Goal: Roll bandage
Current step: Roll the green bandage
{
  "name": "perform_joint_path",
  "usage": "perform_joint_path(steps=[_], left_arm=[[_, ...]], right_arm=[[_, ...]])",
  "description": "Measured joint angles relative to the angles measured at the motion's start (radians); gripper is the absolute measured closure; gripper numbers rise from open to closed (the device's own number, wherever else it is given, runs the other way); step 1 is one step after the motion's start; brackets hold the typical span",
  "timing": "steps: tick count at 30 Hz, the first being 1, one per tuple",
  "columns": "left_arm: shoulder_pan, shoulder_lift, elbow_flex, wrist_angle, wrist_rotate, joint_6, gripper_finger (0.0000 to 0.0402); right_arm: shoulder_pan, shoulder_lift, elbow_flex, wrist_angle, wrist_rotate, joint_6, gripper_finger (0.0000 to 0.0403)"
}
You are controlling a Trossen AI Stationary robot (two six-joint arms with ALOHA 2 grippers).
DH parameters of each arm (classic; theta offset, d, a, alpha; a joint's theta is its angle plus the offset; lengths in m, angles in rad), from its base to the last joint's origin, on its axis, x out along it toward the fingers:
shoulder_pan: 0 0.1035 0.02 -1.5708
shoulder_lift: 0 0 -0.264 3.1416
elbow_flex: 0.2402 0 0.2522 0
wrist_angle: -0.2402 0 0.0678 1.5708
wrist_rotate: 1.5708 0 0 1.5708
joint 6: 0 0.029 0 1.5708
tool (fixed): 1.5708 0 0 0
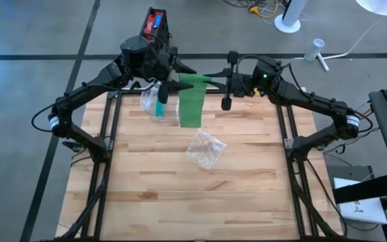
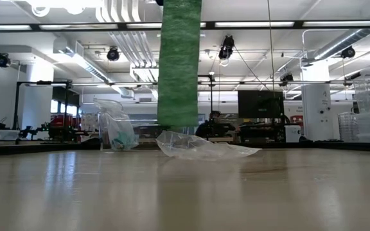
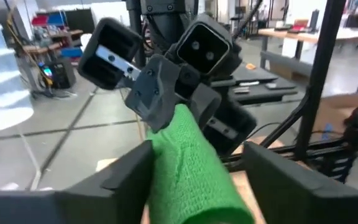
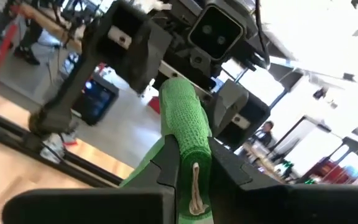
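Wooden table [image 1: 180,175] below, green bandage [image 1: 191,101] hanging over its far edge between my pincers. Right gripper [image 4: 188,171] pinches the rolled end; left gripper [image 3: 197,171] stands wide around it. I'd reclamp left before twisting.

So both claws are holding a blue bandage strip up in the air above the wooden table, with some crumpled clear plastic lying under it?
Not quite: the bandage is green, not blue, as the high view shows. Only the right gripper holds it; it hangs between the left gripper and right gripper above the wooden table, with crumpled clear plastic below.
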Motion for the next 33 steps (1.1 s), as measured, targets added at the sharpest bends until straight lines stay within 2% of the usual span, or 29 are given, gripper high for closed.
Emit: perform_joint_path(steps=[5,8,11,14,18,22,25,29,32,33], left_arm=[[0.0,-0.001,0.0,-0.005,0.003,-0.104,0.0091],[0.0,0.001,0.0,-0.006,0.001,-0.158,0.0062],[0.001,0.01,0.0,0.001,0.001,-0.198,0.0052],[0.001,0.02,0.0,0.003,-0.003,-0.232,0.006],[0.002,0.027,0.0,0.022,-0.004,-0.279,0.0089],[0.003,0.032,0.0,0.028,-0.01,-0.291,0.0136],[0.003,0.032,0.0,0.028,-0.021,-0.291,0.0189],[0.004,0.032,0.0,0.029,-0.026,-0.275,0.0279],[0.004,0.032,0.0,0.029,-0.039,-0.243,0.0341],[0.004,0.031,0.0,0.029,-0.049,-0.229,0.0347]], right_arm=[[0.002,0.0,0.0,0.008,0.0,-0.094,0.0363],[0.003,0.0,0.0,0.011,-0.001,-0.146,0.0363],[0.005,0.004,0.0,0.009,-0.001,-0.199,0.0363],[0.008,0.006,0.0,0.008,0.02,-0.239,0.0363],[0.014,0.006,-0.004,0.009,0.053,-0.291,0.0363],[0.017,0.006,-0.011,0.002,0.071,-0.32,0.0363],[0.017,0.006,-0.013,0.004,0.069,-0.316,0.0359],[0.017,0.006,-0.013,0.008,0.074,-0.276,0.0338],[0.017,0.006,-0.013,0.01,0.079,-0.195,0.0318],[0.017,0.006,-0.013,0.013,0.08,-0.139,0.0309]])
